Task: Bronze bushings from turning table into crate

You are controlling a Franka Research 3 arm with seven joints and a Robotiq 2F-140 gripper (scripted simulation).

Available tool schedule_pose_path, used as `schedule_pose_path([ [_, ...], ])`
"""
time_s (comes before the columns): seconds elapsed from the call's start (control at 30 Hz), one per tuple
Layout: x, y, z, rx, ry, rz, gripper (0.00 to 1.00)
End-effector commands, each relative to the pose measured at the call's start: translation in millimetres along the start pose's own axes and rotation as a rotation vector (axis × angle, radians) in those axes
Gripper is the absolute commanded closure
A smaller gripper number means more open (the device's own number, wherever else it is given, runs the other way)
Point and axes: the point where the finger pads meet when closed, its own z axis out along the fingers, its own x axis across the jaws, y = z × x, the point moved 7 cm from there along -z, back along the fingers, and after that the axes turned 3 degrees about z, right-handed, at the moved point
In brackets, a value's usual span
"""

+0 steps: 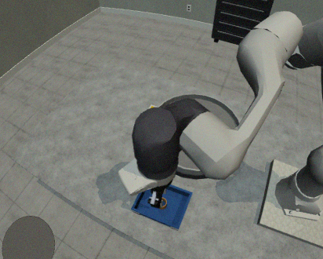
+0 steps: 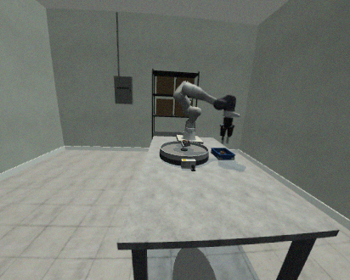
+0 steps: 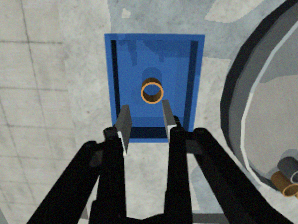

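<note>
A bronze bushing (image 3: 152, 91) stands on end inside the blue crate (image 3: 154, 85), near its middle. It also shows in the top view (image 1: 163, 202) in the crate (image 1: 164, 203). My gripper (image 3: 146, 112) hangs above the crate's near edge with its fingers apart and nothing between them. It hangs well above the crate (image 2: 222, 155) in the exterior view (image 2: 226, 131). The turning table (image 3: 265, 100) lies to the right. At its lower right edge lie another bronze bushing (image 3: 289, 188) and a steel bushing (image 3: 288, 165), side by side.
The arm's elbow covers much of the turning table in the top view. A small control box (image 2: 189, 164) sits in front of the turning table (image 2: 184, 152). The robot base (image 1: 299, 196) stands to the right of the crate.
</note>
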Motion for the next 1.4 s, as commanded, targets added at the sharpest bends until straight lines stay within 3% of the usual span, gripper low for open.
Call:
schedule_pose_path([
  [0.0,3,2,-0.6,-0.003,0.0,0.001,0.72],
  [0.23,41,18,0.2,-0.004,0.0,0.046,0.72],
  [0.5,123,55,0.1,-0.004,0.0,0.144,0.72],
  [0.57,123,55,0.1,-0.004,0.0,0.144,0.72],
  [0.67,163,73,-0.2,-0.004,0.0,0.192,0.72],
  [1.07,282,127,0.5,-0.004,0.0,0.336,0.72],
  [1.13,282,127,0.5,-0.004,0.0,0.336,0.72],
  [1.37,321,145,0.3,-0.004,0.0,0.382,0.72],
])
